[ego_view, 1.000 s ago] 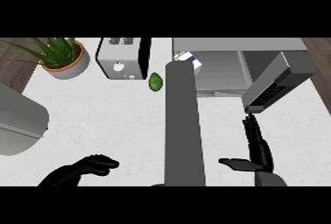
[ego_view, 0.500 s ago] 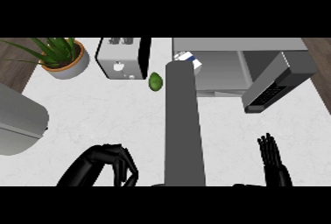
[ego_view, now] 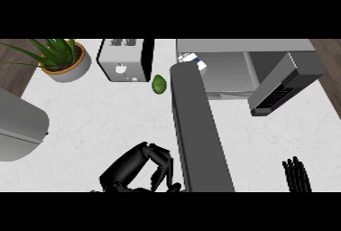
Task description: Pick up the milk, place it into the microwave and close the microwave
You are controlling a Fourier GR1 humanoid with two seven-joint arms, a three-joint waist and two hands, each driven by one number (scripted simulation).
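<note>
White, faintly veined stone makes up the surface (ego_view: 100, 117). At its far left stands a potted plant (ego_view: 63, 63), then a toaster (ego_view: 123, 61) with a small green fruit (ego_view: 159, 84) just to its right; all are well apart from my work. Near the left, my left hand (ego_view: 136, 169) hangs low with its fingers curled against the near end of the microwave door. Up the middle runs the grey microwave door, its far end touching or just beside the milk (ego_view: 191, 58). The carton shows only as a blue and white corner at the left of the microwave (ego_view: 230, 67), and I judge it to be inside the cavity, which suits the task. The microwave door (ego_view: 286, 83) stands swung out towards me and needs shutting next. At the near right edge my right hand (ego_view: 296, 173) rests with fingers straight and pointing far.
</note>
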